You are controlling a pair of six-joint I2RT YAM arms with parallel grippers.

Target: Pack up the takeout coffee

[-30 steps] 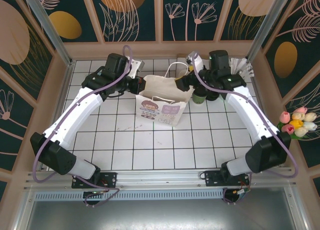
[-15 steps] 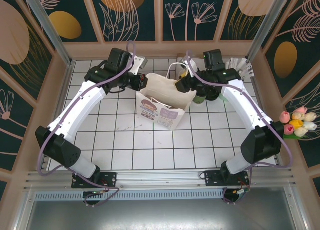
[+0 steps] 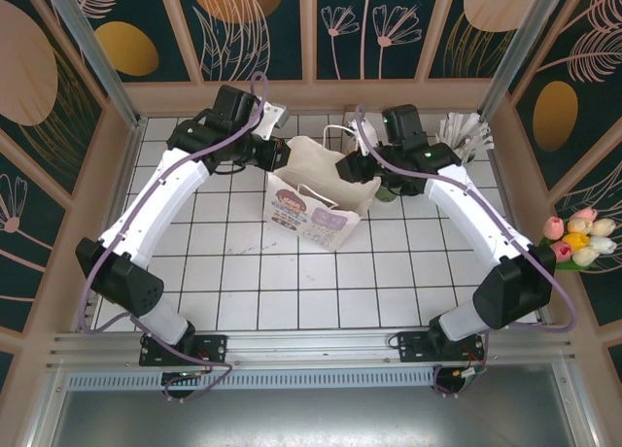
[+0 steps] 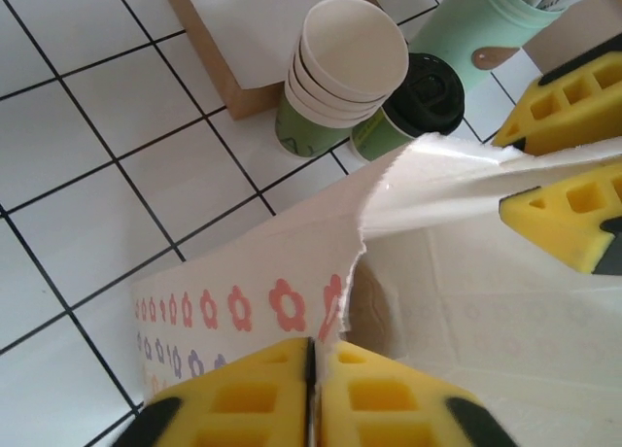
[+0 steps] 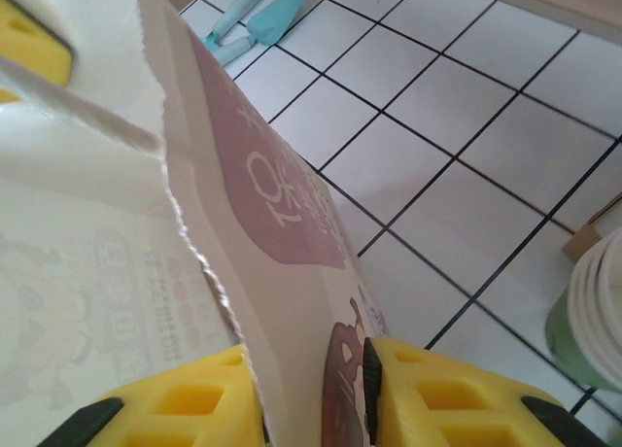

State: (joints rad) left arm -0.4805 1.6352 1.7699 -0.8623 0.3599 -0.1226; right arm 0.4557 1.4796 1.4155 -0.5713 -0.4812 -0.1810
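The white paper bag (image 3: pixel 309 209) stands on the tiled bench (image 3: pixel 292 282) towards its far edge, mouth up, with one arm on each side of it. The left hand (image 4: pixel 312 355) has its yellow fingers pressed together on the bag's left rim, a thin fold of paper pinched between them. The right hand (image 5: pixel 309 364) was spread wide and hanging nearer the cups a second ago. It has since swung in towards the bag and closed down, and its two fingers now flank the printed right wall of the bag, not yet gripping it. The bag has shifted a little and its mouth is open between the two hands. The takeout coffee (image 4: pixel 420 99), the small green cup with the black lid, has not moved. It sits on the bench just beyond the bag's right rim, outside the bag, right up against the stack of lidless green cups (image 4: pixel 342 73). A mint green holder (image 4: pixel 481 34) stands just behind it. From above, the right arm now covers more of the cup than before.
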